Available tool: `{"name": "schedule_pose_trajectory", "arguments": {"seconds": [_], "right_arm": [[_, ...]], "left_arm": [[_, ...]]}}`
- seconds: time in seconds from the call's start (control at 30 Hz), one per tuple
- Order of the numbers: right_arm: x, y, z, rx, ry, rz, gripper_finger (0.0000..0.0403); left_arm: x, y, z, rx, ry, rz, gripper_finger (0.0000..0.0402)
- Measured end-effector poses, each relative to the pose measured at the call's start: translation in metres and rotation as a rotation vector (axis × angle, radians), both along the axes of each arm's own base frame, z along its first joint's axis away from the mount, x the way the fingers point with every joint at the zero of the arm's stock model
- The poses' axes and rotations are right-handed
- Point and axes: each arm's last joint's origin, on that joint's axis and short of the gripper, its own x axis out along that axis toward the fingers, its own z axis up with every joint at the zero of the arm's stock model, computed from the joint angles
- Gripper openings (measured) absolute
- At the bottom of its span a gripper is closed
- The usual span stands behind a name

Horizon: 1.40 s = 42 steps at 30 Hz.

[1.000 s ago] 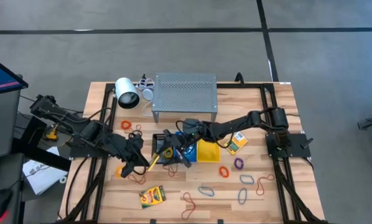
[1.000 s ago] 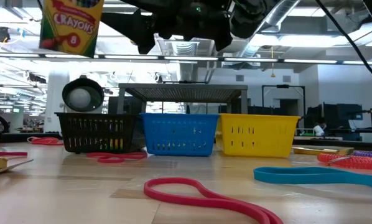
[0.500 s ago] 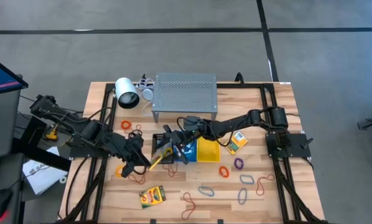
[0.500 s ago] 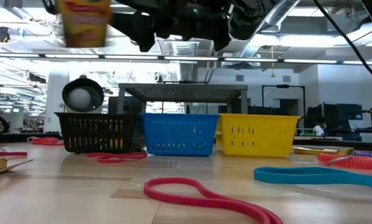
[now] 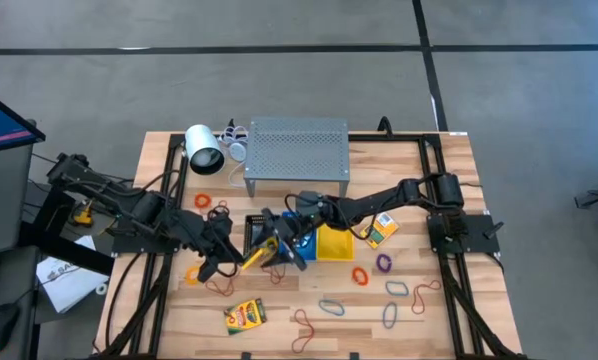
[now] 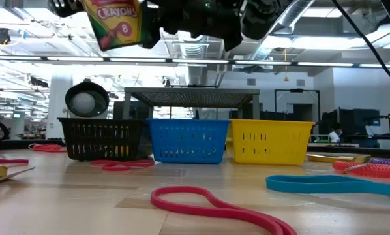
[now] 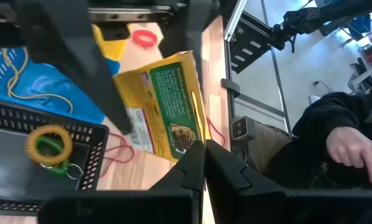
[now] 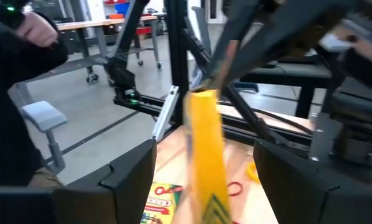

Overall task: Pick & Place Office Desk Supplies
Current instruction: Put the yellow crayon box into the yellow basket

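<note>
A yellow-and-green crayon box (image 6: 113, 23) hangs high over the black basket (image 6: 102, 140), and my left gripper (image 7: 204, 167) is shut on it. In the high view the box (image 5: 260, 254) lies between my left gripper (image 5: 236, 260) and my right gripper (image 5: 281, 244). My right gripper (image 8: 204, 158) stands part open, one finger on either side of the box's narrow edge (image 8: 204, 134), apart from it. Another crayon box (image 5: 245, 315) lies flat near the front edge, and one more (image 5: 381, 228) lies under the right arm. Rubber bands (image 5: 394, 289) are strewn over the table. My left gripper pinches the crayon box between its two fingers at the edge of one end (image 7: 190, 140). The fingers come slanting down from the table's left. The box is lifted clear above the baskets, and it tilts in the low view.
The black, blue (image 6: 188, 140) and yellow (image 6: 270, 141) baskets stand in a row at mid-table. Behind them are a grey perforated shelf (image 5: 297, 148) and a white cylinder (image 5: 204, 150). A ring (image 7: 49, 146) lies in the black basket. A person (image 7: 341, 143) sits beyond the table.
The crayon box in my left gripper has swung a little toward my right gripper and tipped over to a slant. It stays lifted clear. Both grippers' openings are unchanged.
</note>
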Motion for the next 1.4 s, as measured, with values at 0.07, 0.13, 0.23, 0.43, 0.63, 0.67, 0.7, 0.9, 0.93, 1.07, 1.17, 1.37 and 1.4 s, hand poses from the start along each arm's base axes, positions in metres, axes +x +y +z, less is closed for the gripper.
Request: {"name": "schedule_pose_trajectory", "arguments": {"seconds": [0.07,0.13,0.23,0.43,0.63,0.67,0.7,0.9,0.93,1.07,1.17,1.37,1.4], "right_arm": [[-0.0001,0.0007,0.0000,0.001,0.001,0.004,0.0265],[-0.0001,0.0008,0.0001,0.007,0.003,0.005,0.0263],[-0.0007,0.0012,0.0033,0.030,-0.012,0.043,0.0256],[-0.0011,0.0020,0.0069,0.035,-0.026,0.062,0.0217],[-0.0007,0.0025,0.0080,0.035,-0.031,0.063,0.0155],[-0.0007,0.0025,0.0080,0.035,-0.031,0.063,0.0145],[-0.0008,0.0025,0.0079,0.035,-0.030,0.063,0.0135],[-0.0007,0.0025,0.0079,0.035,-0.030,0.062,0.0084],[-0.0007,0.0024,0.0079,0.035,-0.030,0.060,0.0076],[-0.0003,-0.0017,0.0079,0.035,-0.030,0.050,0.0039],[-0.0002,-0.0035,0.0077,0.035,-0.027,0.049,0.0014],[-0.0004,-0.0026,0.0070,0.035,-0.020,0.056,0.0026],[-0.0004,-0.0026,0.0068,0.035,-0.018,0.056,0.0025]], "left_arm": [[0.0003,0.0012,-0.0003,0.002,0.004,0.006,0.0001],[-0.0004,0.0016,-0.0015,0.008,0.017,0.006,0.0001],[-0.0018,0.0024,-0.0037,0.023,0.042,0.011,0.0001],[-0.0021,0.0029,-0.0044,0.032,0.046,0.020,0.0001],[-0.0021,0.0029,-0.0046,0.032,0.046,0.020,0.0001],[-0.0021,0.0029,-0.0046,0.032,0.046,0.020,0.0001],[-0.0021,0.0029,-0.0046,0.033,0.047,0.020,0.0001],[-0.0021,0.0029,-0.0045,0.032,0.046,0.020,0.0001],[-0.0020,0.0028,-0.0045,0.032,0.045,0.020,0.0001],[-0.0020,0.0028,-0.0043,0.032,0.043,0.021,0.0001],[-0.0018,0.0027,-0.0041,0.031,0.041,0.021,0.0006],[-0.0013,0.0028,-0.0035,0.031,0.032,0.027,0.0027],[-0.0014,0.0028,-0.0034,0.031,0.031,0.027,0.0031]]}}
